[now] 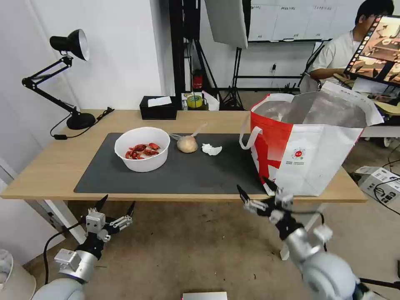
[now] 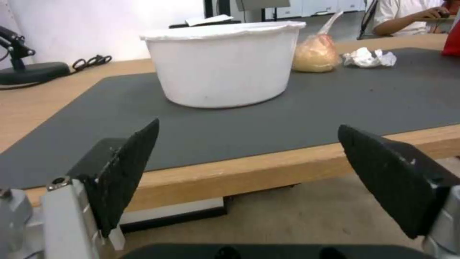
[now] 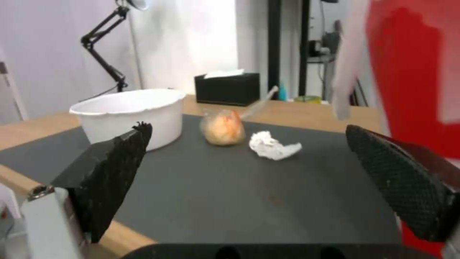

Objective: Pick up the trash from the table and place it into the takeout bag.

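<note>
On the dark mat (image 1: 166, 175) of the light-wood table (image 1: 54, 166) stands a white bowl (image 1: 142, 148) (image 2: 222, 64) (image 3: 129, 117) holding red crayfish shells. Beside it lie a knotted clear bag with a beige lump (image 1: 187, 143) (image 2: 316, 54) (image 3: 222, 126) and a crumpled white tissue (image 1: 211, 149) (image 2: 369, 57) (image 3: 274, 145). The takeout bag (image 1: 308, 146) (image 3: 412, 72), white with a red side panel, stands open at the table's right end. My left gripper (image 1: 118, 204) (image 2: 249, 172) hangs open below the front edge. My right gripper (image 1: 255, 189) (image 3: 249, 180) is open at the front edge near the bag.
A black tissue box (image 1: 158, 107) (image 3: 228, 88) and a black desk lamp (image 1: 68, 79) stand at the back of the table. A person sits at a desk behind the bag. A cardboard box (image 1: 381, 181) lies on the floor to the right.
</note>
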Robot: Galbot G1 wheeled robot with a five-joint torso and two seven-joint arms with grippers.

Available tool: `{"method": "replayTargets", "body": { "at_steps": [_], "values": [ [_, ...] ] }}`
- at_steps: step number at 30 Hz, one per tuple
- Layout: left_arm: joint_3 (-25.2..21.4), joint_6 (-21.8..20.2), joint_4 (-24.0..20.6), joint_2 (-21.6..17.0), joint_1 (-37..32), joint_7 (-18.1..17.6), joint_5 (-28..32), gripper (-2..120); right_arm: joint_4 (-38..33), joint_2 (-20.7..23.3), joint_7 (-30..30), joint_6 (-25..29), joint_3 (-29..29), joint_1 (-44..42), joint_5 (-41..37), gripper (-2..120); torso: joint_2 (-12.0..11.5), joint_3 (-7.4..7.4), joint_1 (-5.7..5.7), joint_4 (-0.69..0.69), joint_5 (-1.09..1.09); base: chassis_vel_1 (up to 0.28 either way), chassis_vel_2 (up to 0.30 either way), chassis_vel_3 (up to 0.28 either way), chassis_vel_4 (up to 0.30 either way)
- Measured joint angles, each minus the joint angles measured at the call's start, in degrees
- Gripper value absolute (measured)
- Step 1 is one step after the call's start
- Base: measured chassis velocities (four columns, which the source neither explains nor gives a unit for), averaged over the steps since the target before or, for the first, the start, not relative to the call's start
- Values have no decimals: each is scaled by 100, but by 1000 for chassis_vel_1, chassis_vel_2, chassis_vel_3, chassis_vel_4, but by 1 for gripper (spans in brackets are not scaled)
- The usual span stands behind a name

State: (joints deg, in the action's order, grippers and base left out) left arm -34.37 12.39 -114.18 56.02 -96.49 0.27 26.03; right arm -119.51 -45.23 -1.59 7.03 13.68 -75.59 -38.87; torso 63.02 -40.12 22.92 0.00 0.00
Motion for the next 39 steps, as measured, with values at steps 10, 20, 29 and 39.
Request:
{"method": "replayTargets", "body": {
  "at_steps": [10,20,29,39],
  "values": [
    [35,-32,62,-16,141,-16,36,100,747,25,-605,-683,-1673,2390,-257,100,0,0,0,0,0,0,0,0,0],
    [51,-42,118,-10,182,-14,140,100,1625,-661,-1811,-1507,-2906,3890,-310,100,0,0,1,0,0,0,0,0,0],
    [125,-136,135,19,248,-17,204,100,2190,-1253,-2769,-2193,-3259,4598,-683,100,0,1,1,0,0,0,0,0,0],
    [210,-196,169,-47,403,-23,323,100,2849,-1873,-3618,-2517,-3380,5029,-1301,100,0,1,0,0,0,0,0,0,0]
  ]
}}
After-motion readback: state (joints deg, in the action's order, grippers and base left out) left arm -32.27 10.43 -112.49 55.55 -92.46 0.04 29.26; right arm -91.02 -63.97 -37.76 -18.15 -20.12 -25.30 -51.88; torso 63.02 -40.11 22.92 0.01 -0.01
